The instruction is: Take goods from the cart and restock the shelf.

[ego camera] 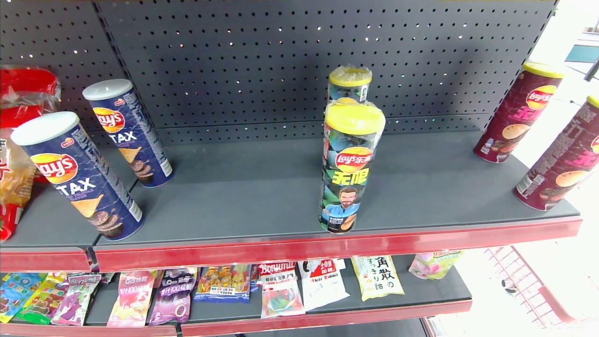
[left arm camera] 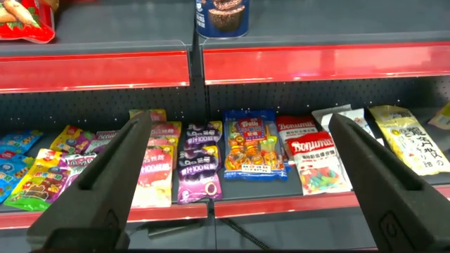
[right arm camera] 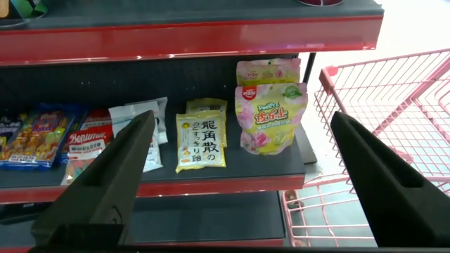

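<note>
Cart (right arm camera: 325, 77) near R claw (right arm camera: 240, 116), fingers apart; L claw (left arm camera: 239, 117) apart too, facing shelf (left arm camera: 281, 63).

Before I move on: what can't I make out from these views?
Cart, right wrist view: cut off by the picture edge; whether goods remain inside cannot be told.
Rear yellow-lid can, head view: lower part hidden by the front can.
Blue can, left wrist view: top cut off by the edge.
Red pack, head view: cut off at the edge.
</note>
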Robot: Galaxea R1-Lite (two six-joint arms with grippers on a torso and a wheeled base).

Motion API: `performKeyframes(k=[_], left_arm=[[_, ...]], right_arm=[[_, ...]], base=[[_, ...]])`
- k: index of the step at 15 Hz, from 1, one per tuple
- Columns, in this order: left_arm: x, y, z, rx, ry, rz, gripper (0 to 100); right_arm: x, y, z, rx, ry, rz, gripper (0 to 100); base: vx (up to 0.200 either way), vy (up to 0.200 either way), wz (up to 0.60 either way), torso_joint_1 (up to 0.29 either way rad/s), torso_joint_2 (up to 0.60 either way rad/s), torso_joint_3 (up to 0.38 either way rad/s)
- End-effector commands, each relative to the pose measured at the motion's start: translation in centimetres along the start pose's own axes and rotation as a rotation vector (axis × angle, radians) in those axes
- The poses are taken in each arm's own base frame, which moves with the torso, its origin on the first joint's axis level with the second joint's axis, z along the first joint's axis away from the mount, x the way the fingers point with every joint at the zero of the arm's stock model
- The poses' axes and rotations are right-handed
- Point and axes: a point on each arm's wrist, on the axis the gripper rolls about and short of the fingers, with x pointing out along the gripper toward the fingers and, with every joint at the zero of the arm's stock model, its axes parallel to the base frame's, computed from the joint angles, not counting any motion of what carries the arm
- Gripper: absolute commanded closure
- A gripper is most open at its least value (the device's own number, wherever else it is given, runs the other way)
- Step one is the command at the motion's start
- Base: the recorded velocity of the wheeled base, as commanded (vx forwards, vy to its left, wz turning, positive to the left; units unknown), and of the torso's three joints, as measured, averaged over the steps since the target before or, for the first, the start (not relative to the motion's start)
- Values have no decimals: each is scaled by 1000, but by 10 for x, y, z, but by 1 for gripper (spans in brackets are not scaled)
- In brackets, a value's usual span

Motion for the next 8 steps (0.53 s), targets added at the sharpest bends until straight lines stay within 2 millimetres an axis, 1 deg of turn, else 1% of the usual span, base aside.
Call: performKeyframes(k=[1,8], left_arm=[[0,0,0,0,0,-1,0],[0,0,0,0,0,1,0]], right_arm=[[0,0,0,2,-1,0,0],[0,0,0,2,-1,0,0]], base=[[0,0,0,0,0,0],[0,0,0,0,0,0]])
